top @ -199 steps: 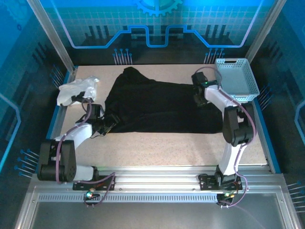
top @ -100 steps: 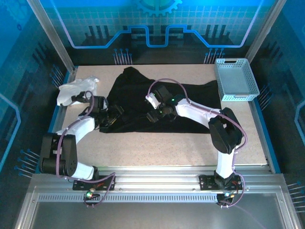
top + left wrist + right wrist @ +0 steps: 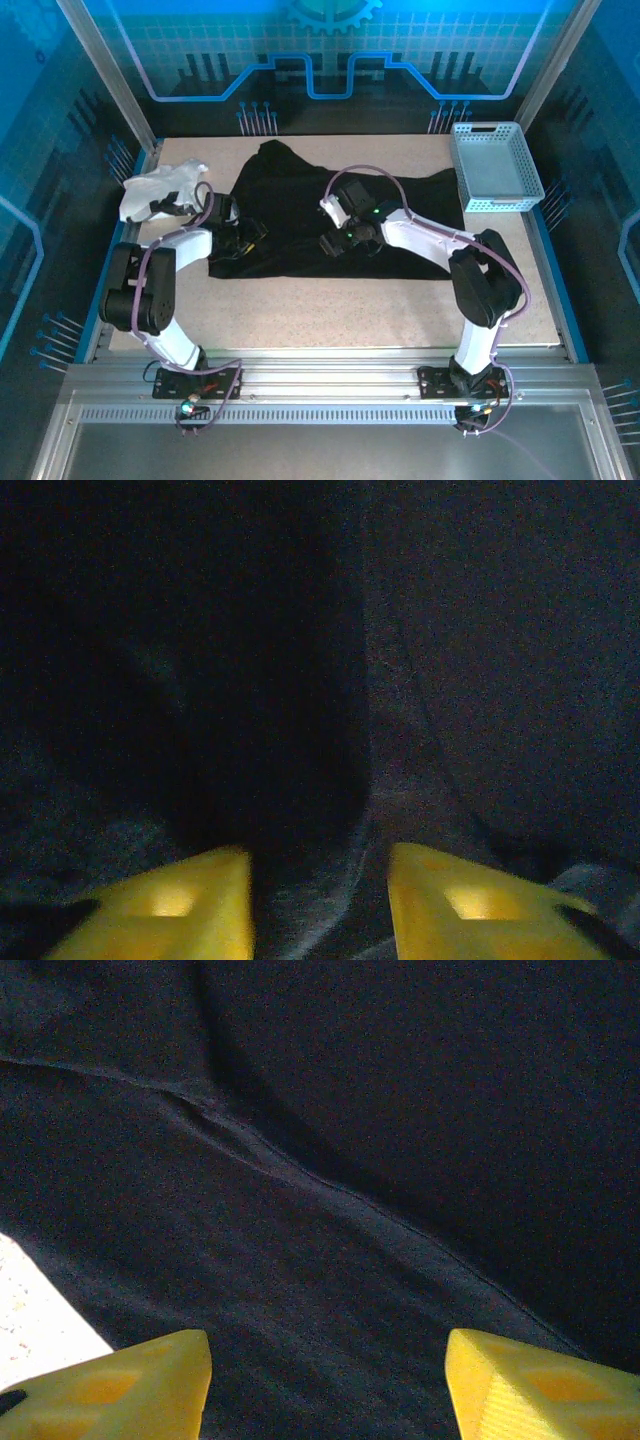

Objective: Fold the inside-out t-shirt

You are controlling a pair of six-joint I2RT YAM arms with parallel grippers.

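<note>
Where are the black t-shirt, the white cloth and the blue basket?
black t-shirt (image 3: 290,205), top external view, flat fabric near its middle.
white cloth (image 3: 160,190), top external view, its crumpled middle.
blue basket (image 3: 495,172), top external view, its bare floor.

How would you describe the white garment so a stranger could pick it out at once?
Start at the speckled table and go to its far left corner. There, beside the spread black t-shirt, lies a small crumpled white garment. It is the only pale cloth; the blue basket sits at the far right corner.
</note>
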